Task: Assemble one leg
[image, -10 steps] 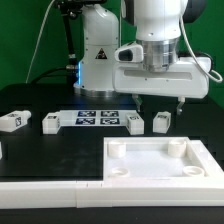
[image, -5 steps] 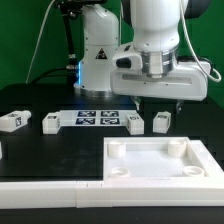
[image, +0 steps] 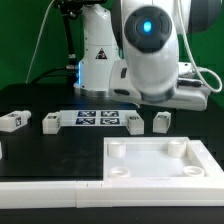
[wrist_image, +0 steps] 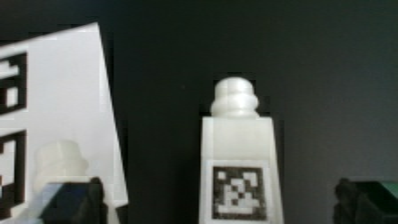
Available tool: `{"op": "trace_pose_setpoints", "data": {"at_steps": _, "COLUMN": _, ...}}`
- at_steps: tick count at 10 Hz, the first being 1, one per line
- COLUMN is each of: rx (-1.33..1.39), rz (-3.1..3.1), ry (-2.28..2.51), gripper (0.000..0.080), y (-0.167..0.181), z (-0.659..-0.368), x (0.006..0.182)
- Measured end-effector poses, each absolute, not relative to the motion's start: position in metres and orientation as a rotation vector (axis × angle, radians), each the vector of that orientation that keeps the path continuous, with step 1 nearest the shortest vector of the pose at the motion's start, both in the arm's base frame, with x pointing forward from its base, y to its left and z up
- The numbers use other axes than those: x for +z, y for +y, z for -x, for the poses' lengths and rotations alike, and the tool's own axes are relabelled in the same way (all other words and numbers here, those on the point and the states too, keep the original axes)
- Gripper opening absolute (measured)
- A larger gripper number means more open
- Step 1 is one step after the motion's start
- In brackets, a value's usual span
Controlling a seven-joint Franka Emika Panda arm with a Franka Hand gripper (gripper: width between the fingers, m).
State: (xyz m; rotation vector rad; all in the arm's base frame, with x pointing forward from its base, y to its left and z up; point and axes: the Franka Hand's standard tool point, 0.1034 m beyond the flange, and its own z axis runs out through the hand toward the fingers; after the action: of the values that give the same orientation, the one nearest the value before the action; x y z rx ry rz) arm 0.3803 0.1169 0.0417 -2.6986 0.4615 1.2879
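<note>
- White plastic, the leg (wrist_image: 240, 150) lies flat on the black bench (image: 60, 150), peg pointing away from the exterior camera, in the row of parts toward the far edge, near the marker board (wrist_image: 54, 120)
- Its tag faces the wrist camera, which I judge helps the approach line up
- The gripper (wrist_image: 222, 198) hovers with fingers spread, one tip either side of the leg, holding nothing, seemingly ready to straddle it
- The tray piece (image: 150, 165) lies along the near edge, sockets up, likely awaiting the leg
- Against a second ago, the arm (image: 150, 55) has rolled, its blue light now facing the exterior camera; no part has shifted
</note>
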Motion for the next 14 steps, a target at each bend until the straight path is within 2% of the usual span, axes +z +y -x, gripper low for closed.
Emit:
{"op": "trace_pose_setpoints", "data": {"at_steps": 2, "rx": 1.475, "rz": 2.601, "ry": 0.436, "gripper": 0.0649, "y": 0.118, "z": -0.377, "x": 0.040}}
{"op": "trace_pose_setpoints", "data": {"at_steps": 3, "rx": 1.485, "rz": 2.592, "ry": 0.432, "gripper": 0.0649, "y": 0.121, "z": -0.381, "x": 0.034}}
{"op": "trace_pose_setpoints", "data": {"at_steps": 5, "rx": 1.461, "rz": 2.613, "ry": 0.418, "gripper": 0.0649, "y": 0.127, "z": -0.382, "x": 0.032}}
{"op": "trace_pose_setpoints", "data": {"at_steps": 10, "rx": 1.441, "rz": 2.635, "ry": 0.405, "gripper": 0.0649, "y": 0.136, "z": -0.379, "x": 0.016}}
{"op": "trace_pose_setpoints", "data": {"at_steps": 14, "rx": 1.440, "rz": 2.638, "ry": 0.407, "gripper": 0.0649, "y": 0.137, "z": -0.376, "x": 0.011}}
